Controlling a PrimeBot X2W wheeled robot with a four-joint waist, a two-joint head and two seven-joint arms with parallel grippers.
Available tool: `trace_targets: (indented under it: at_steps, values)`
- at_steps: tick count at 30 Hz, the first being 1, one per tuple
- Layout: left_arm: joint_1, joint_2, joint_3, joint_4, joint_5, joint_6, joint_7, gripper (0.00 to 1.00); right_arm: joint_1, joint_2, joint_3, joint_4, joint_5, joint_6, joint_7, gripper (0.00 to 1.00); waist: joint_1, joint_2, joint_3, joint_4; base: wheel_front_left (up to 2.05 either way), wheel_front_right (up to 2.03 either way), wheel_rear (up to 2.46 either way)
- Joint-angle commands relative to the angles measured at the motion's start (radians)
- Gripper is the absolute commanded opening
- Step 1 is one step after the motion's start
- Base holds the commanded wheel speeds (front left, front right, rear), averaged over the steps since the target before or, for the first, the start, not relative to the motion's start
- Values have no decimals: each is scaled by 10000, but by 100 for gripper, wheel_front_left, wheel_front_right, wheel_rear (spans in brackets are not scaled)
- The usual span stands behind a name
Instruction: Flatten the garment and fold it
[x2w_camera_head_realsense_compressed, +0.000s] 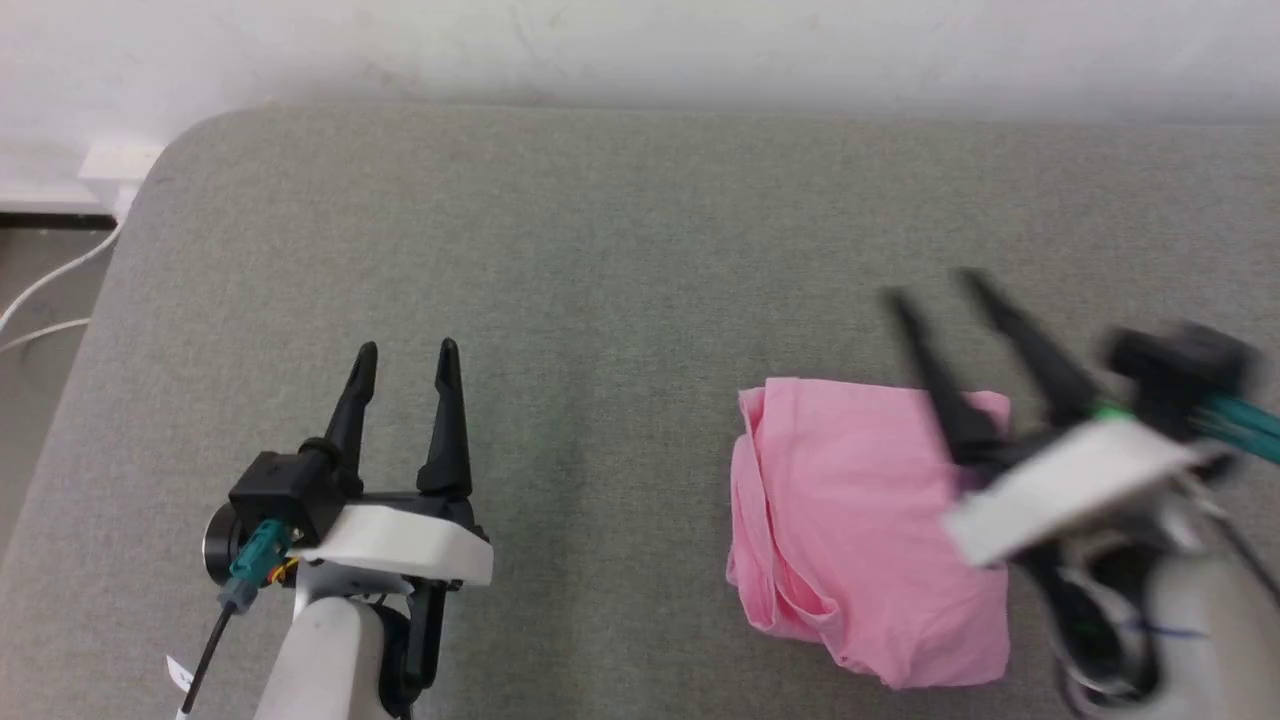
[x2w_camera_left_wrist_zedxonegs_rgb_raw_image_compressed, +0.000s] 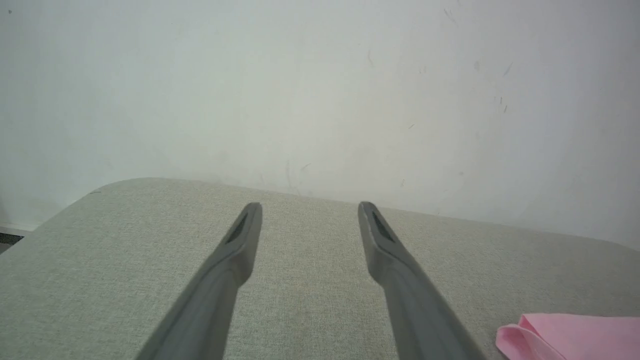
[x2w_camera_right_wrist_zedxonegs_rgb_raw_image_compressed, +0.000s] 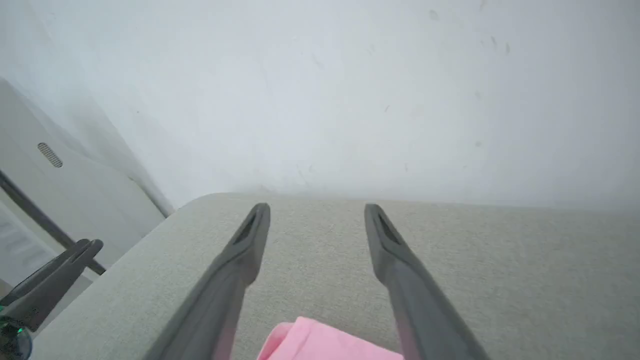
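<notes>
Head view first: the garment (x2w_camera_head_realsense_compressed: 860, 520) is sitting on the right half of the grey fabric surface (x2w_camera_head_realsense_compressed: 600, 250) as a compact, roughly square pink bundle. Its layers are bunching along the left edge and the near corner is sagging a bit. The right gripper (x2w_camera_head_realsense_compressed: 929, 285) is hovering over the bundle's right side, pretty blurry, with its jaws spread apart and nothing in them. The left gripper (x2w_camera_head_realsense_compressed: 407, 347) is hanging well apart from the cloth over bare surface, jaws fully open and empty too.

Left wrist view: we're looking along two spread fingers toward the white wall (x2w_camera_left_wrist_zedxonegs_rgb_raw_image_compressed: 320, 90), and a pink corner of the garment is poking in at the bottom right.

Right wrist view: same open jaws, with the pink cloth lying just under and between the finger bases and nothing pinched.

Our read is that this is looking like the tail end of the job. The garment is already reading as a folded packet rather than a flat sheet, though it's a slightly sloppy one. We're guessing the next move is the right gripper taking hold of the bundle's right edge without dragging the thin layers open. If it's good enough, it's just a matter of lifting both arms clear.
</notes>
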Motion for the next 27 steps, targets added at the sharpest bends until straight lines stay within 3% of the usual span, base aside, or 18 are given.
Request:
trace_targets:
  at_steps: [1, 4, 7, 15, 21, 22, 23, 24, 25, 27]
  values:
    - [53, -18, 44, -55, 71, -40, -47, 100, 338, 15, -343, -72, 91, -9, -217, 100, 1, 0, -97, -106, 0, 0, 0]
    - [144, -18, 107, -173, 117, -26, -47, 100, 1186, 92, -1656, -63, 569, -9, -829, 100, 1, 0, -145, -225, 0, 0, 0]
    - [216, -18, 145, -283, 143, -11, -47, 100, 1913, 99, -2227, 481, 1099, -9, -1029, 100, 1, 0, -143, -310, 0, 0, 0]
    - [196, -18, 191, -330, 165, -25, -47, 100, 2438, 103, -1518, 2286, 1757, -9, -219, 100, 1, 0, -8, -394, 0, 0, 0]
    - [85, -18, 142, -301, 165, -44, -47, 100, 1782, 103, -1281, 3393, 1301, -9, 702, 100, 1, 0, 148, -303, 0, 0, 0]
    - [75, -18, 128, -304, 167, -37, -47, 100, 1667, 103, -1282, 3563, 1103, -9, 955, 87, 1, 0, 168, -290, 0, 0, 0]
    - [67, -18, 119, -309, 169, -30, -47, 100, 1552, 103, -1232, 3673, 843, -9, 1230, 46, 1, 0, 187, -285, 0, 0, 0]
    - [64, -18, 118, -314, 176, -21, -47, 100, 1444, 103, -1202, 3748, 605, -9, 1508, 17, 1, 0, 212, -294, 0, 0, 0]
    - [66, -18, 127, -323, 189, -11, -47, 100, 1335, 104, -1132, 3772, 380, -9, 1789, 0, 1, 0, 236, -321, 0, 0, 0]
    - [90, -18, 171, -358, 232, 6, -47, 100, 1099, 104, -918, 3704, -153, -9, 2364, 0, 1, 0, 289, -452, 0, 0, 0]
